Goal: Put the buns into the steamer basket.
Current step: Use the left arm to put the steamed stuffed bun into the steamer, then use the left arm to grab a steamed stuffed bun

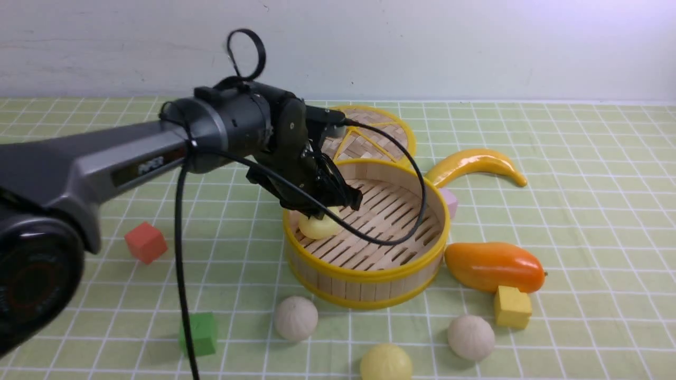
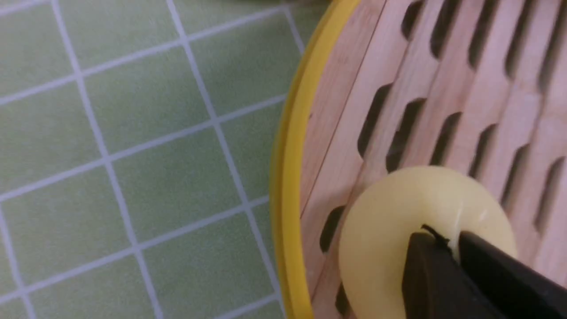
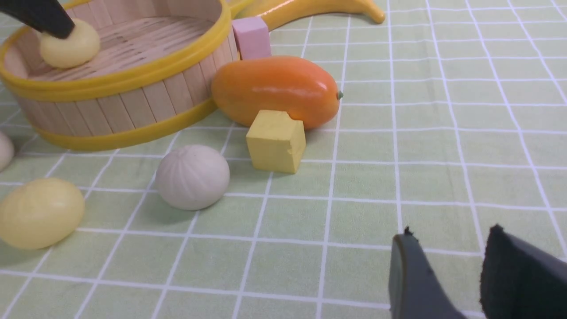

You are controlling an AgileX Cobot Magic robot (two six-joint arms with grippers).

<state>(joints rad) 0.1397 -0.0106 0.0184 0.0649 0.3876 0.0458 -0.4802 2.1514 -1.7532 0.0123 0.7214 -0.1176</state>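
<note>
The left arm (image 1: 232,121) reaches in from the left side, and its gripper (image 2: 454,243) points downward, with fingertips very near together. The right gripper (image 3: 447,239) has its two fingers apart.

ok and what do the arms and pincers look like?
Left arm: grey metallic link with a dark panel and pale lettering, black joints, loose black cable looping out to its black, angular pincer. Right arm: out of the front view; its wrist view shows only two dark, narrow fingers.
</note>
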